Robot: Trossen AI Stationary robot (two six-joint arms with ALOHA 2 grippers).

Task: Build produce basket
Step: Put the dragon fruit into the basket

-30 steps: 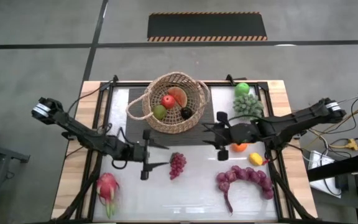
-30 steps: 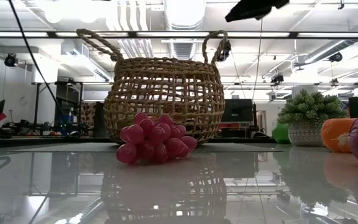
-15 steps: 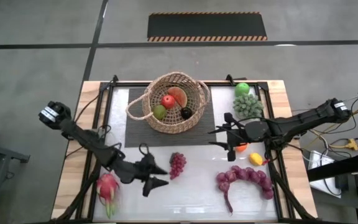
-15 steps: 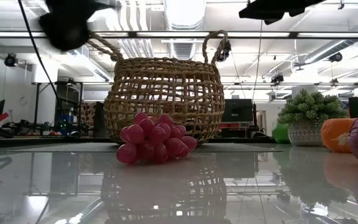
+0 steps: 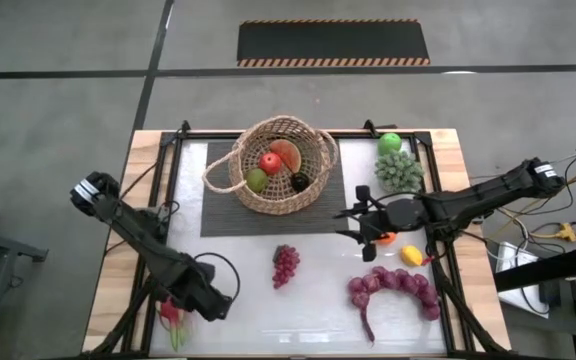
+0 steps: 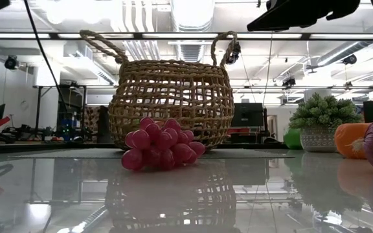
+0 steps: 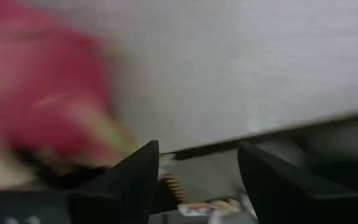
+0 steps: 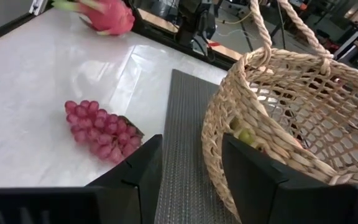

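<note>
The wicker basket [image 5: 283, 165] stands on a dark mat and holds a red apple, a green apple, a watermelon slice and a dark fruit. A small red-purple grape bunch [image 5: 286, 263] lies on the white table before it. The pink dragon fruit [image 5: 172, 306] lies near the near-left corner, partly hidden by my left arm. My left gripper [image 5: 208, 305] is open beside the dragon fruit [image 7: 42, 106] and touches nothing. My right gripper [image 5: 363, 225] is open and hovers right of the basket [image 8: 291, 124], next to the orange [image 5: 387, 238].
A lemon [image 5: 411, 255] and a long purple grape bunch [image 5: 393, 285] lie near the right edge. A green apple [image 5: 390, 143] and a spiky leafy clump [image 5: 398, 170] stand at the far right. Black frame rails run along the table's sides.
My left gripper has swung from the table's middle, in front of the basket, toward the near-left corner and now sits beside the dragon fruit. My right gripper has drifted a little toward the right edge. No fruit has moved.
</note>
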